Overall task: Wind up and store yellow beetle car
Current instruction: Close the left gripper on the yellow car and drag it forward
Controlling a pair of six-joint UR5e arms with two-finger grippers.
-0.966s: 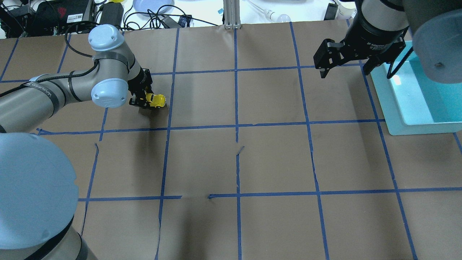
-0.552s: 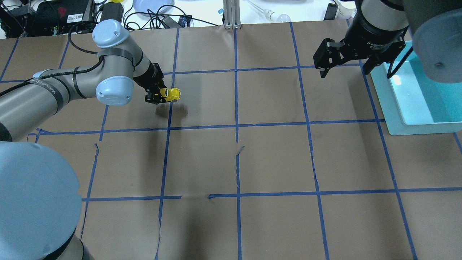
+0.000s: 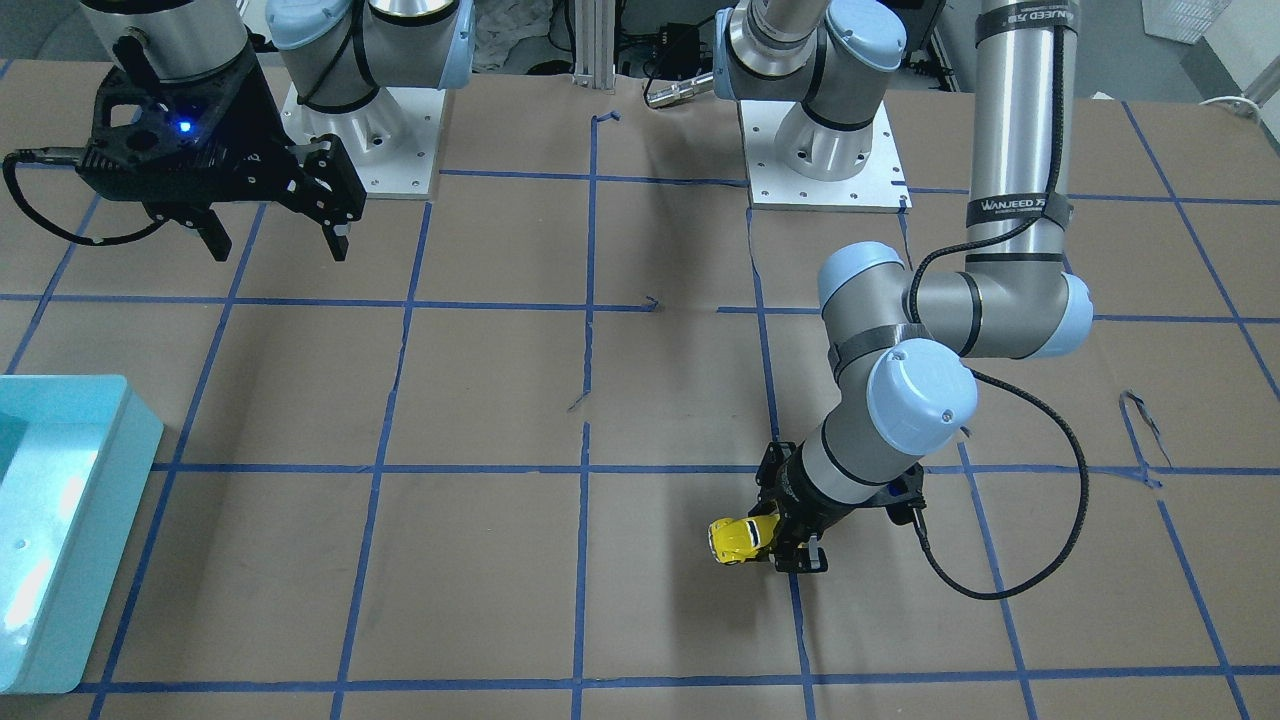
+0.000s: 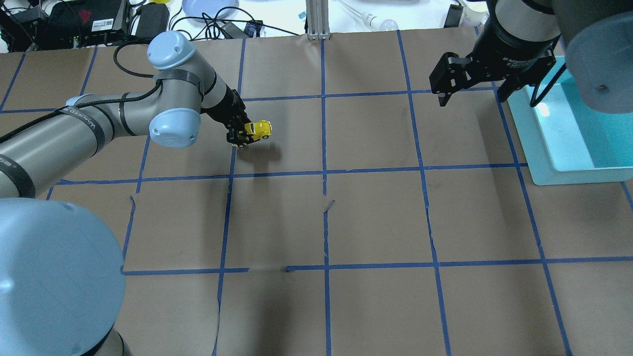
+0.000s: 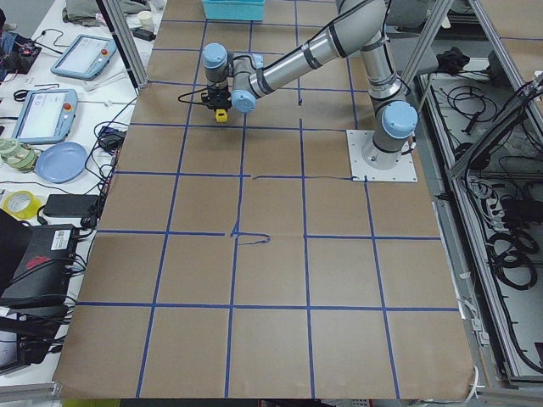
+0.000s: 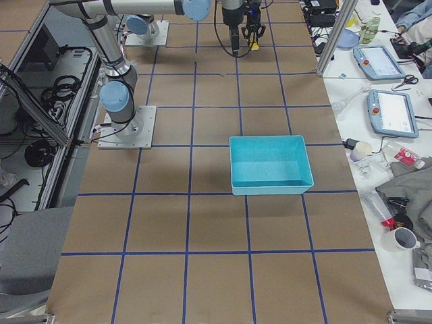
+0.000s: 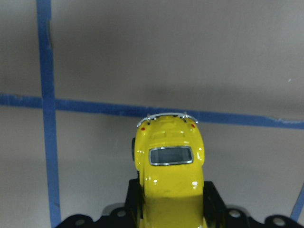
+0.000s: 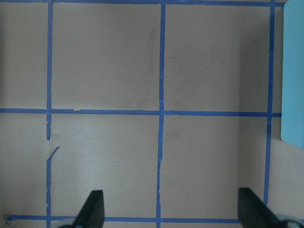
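Note:
The yellow beetle car (image 4: 260, 129) is held at one end by my left gripper (image 4: 245, 134), which is shut on it. The car hangs a little above the brown paper, and its shadow falls just below it. In the front-facing view the car (image 3: 737, 538) sticks out to the left of the left gripper (image 3: 778, 542). The left wrist view shows the car's roof and a window (image 7: 169, 176) between the black fingers. My right gripper (image 4: 472, 96) is open and empty, hovering high near the teal bin (image 4: 544, 165). It also shows in the right wrist view (image 8: 173, 211).
The teal bin (image 3: 95, 530) stands at the table's right side as the overhead view shows it. Blue tape lines cross the brown paper. Cables, a blue plate (image 4: 210, 7) and electronics lie beyond the far edge.
My left arm has carried the car to the right and slightly away from me, across a blue tape line. The right arm has not moved.

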